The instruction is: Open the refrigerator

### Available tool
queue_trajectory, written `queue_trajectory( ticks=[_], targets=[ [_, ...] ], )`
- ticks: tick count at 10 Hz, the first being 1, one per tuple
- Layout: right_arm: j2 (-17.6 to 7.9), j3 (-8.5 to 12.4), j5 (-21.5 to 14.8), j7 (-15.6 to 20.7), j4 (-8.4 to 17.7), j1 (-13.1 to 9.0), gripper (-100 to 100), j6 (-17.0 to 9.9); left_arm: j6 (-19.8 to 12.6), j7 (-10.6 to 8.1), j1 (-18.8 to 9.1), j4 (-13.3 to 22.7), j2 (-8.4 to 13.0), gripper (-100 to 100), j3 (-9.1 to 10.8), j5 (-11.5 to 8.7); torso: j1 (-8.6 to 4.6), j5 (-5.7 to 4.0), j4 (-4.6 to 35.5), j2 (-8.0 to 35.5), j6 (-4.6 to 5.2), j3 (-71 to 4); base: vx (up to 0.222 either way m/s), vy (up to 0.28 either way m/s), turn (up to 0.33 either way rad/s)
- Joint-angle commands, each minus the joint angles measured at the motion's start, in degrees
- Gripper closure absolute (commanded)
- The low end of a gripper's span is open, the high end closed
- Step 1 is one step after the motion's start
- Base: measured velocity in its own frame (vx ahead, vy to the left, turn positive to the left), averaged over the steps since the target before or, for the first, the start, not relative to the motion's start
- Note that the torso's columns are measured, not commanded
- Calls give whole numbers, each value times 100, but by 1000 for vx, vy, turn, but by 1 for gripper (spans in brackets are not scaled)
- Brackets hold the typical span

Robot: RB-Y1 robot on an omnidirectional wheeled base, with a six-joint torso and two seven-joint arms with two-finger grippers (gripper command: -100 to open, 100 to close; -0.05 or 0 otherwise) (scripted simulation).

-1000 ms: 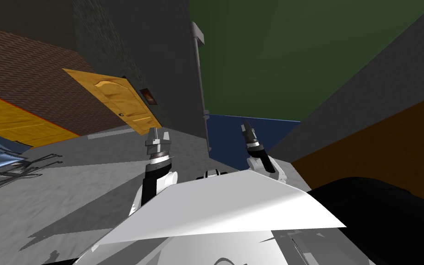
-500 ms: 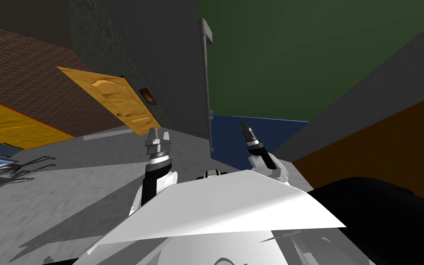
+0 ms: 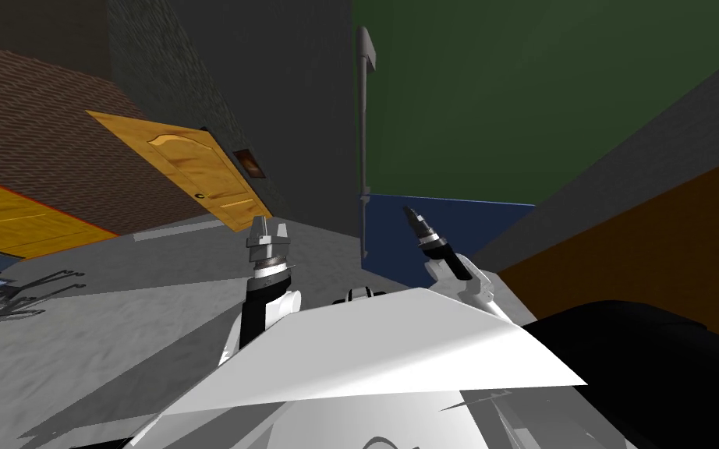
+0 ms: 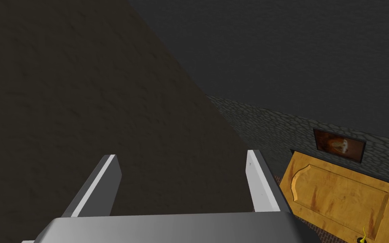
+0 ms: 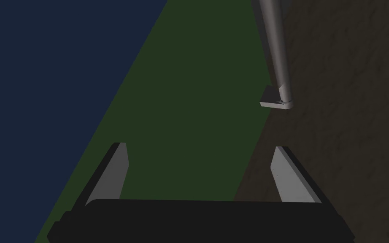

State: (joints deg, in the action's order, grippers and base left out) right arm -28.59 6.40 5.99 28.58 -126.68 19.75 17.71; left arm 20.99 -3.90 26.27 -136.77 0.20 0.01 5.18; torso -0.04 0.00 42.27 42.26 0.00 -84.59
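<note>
The green and blue refrigerator stands tall at 1 o'clock, door closed, its long pale grey handle [image 3: 363,132] running up the edge that meets the dark grey wall at 12 o'clock. Its blue lower door is below the green one.

The right hand [image 3: 412,212], raised at 1 o'clock, points up toward the handle without touching it. Its fingers [image 5: 115,168] are spread apart with nothing between them. In the right wrist view, one end of the handle, with its small mounting foot, lies ahead of the right-hand finger, apart from its tip.

The left hand [image 3: 268,226] is held up at 11 o'clock, away from the refrigerator. Its fingers [image 4: 101,185] are also spread wide and hold nothing. The left wrist view looks at the dark wall and ceiling of the room.

A yellow wooden door [image 3: 186,164] stands at 10 o'clock, with a small framed picture [image 3: 249,162] just beside its top corner. A brown brick wall [image 3: 38,117] fills 9 o'clock above the grey floor [image 3: 116,312].
</note>
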Motion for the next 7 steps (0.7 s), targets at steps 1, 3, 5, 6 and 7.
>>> queue_trajectory(
  ticks=[1, 3, 5, 6, 7],
  targets=[
    [-246, 45, 72, 315, 67, -66, -100, -133, 0, 0, 0, 0, 0, 0, 0, 0, -3, -2, 2, 4, 1, 3, 19, 88, -18],
    [-630, 102, 185, 700, 196, -182, -100, -364, 0, 0, 0, 0, 0, 0, 0, 0, 2, -1, 1, 2, 1, 2, 37, 124, -47],
    [-884, 131, 242, 1006, 272, -243, -100, -482, 0, 0, 0, 0, 0, 0, 0, 0, 8, 2, 1, 2, 0, 1, 23, 124, -21],
    [-884, 131, 242, 1034, 272, -243, -100, -482, 0, 0, 0, 0, 0, 0, 0, 0, 4, 0, 2, 5, 1, 4, 23, 101, -22],
    [-1107, 159, 299, 1267, 356, -305, -100, -603, 0, 0, 0, 0, 0, 0, 0, 0, -5, -2, 2, 5, 1, 4, 30, 95, -34]
  ],
)
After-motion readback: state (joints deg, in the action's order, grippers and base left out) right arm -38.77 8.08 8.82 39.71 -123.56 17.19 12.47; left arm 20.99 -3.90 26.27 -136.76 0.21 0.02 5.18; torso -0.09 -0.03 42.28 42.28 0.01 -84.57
